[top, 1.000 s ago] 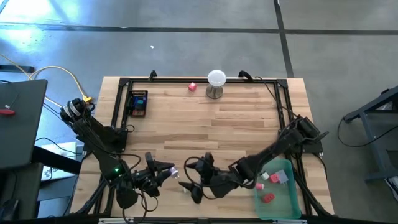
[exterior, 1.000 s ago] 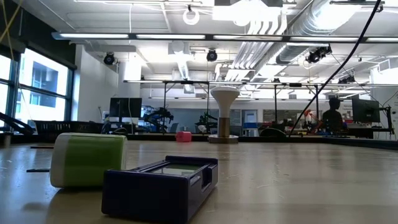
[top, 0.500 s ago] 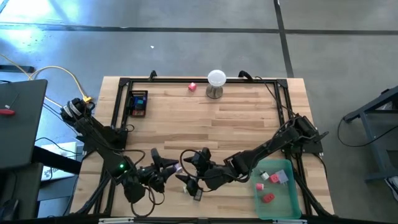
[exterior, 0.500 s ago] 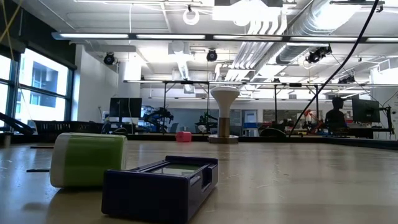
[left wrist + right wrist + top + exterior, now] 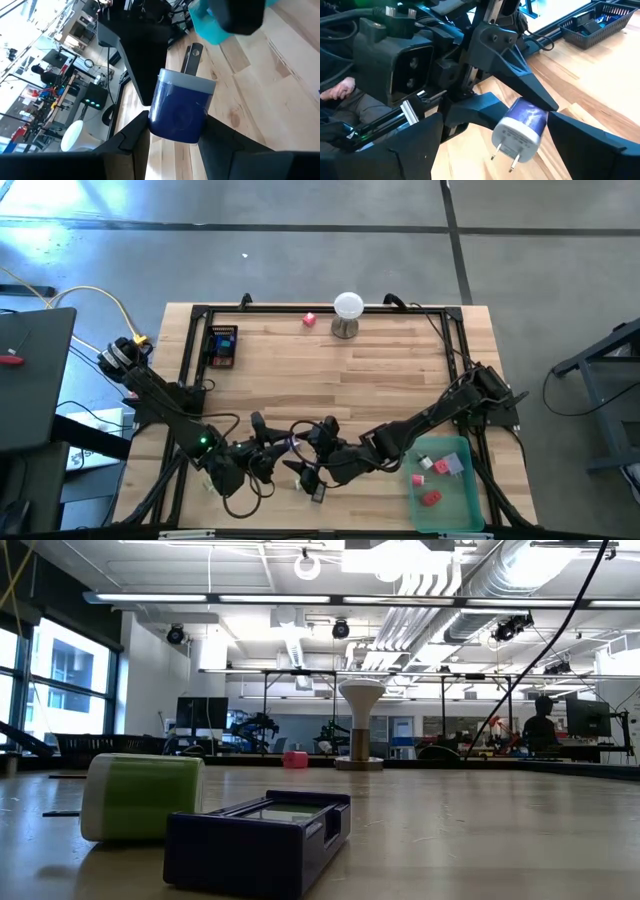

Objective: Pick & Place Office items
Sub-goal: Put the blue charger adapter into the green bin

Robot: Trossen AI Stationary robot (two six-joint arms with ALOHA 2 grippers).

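A blue plug adapter [image 5: 520, 127] with a grey-white cap and two metal prongs hangs above the table's near middle. My left gripper [image 5: 283, 448] is shut on it. My right gripper [image 5: 306, 460] faces it from the table's right, open. In the right wrist view its two fingers [image 5: 590, 142] stand on either side of the adapter's pronged end. I cannot tell whether they touch it. A pink-red office item [image 5: 309, 319] lies on the wood at the far edge. Red and pink pieces lie in the teal bin [image 5: 462, 502]. My left gripper pinches the adapter's blue body [image 5: 156, 122] between its two fingers, one on each side. The fingers come nearly level from the table's left. The adapter is lifted clear of the table, with its capped, pronged end [image 5: 512, 142] pointing away from the gripper toward my right gripper.
A white ball on a metal stand [image 5: 347, 311] stands at the far edge. A dark basket [image 5: 222, 346] sits at the far left. The low view shows a green-and-white block [image 5: 140, 796] and a dark purple box [image 5: 262, 836]. A black frame [image 5: 320, 310] rims the table.
My left gripper has swung toward the table's right with the blue adapter, up to my right gripper. My right gripper first came a little toward the left one, then kept still. The adapter has stayed lifted clear in the same hold.
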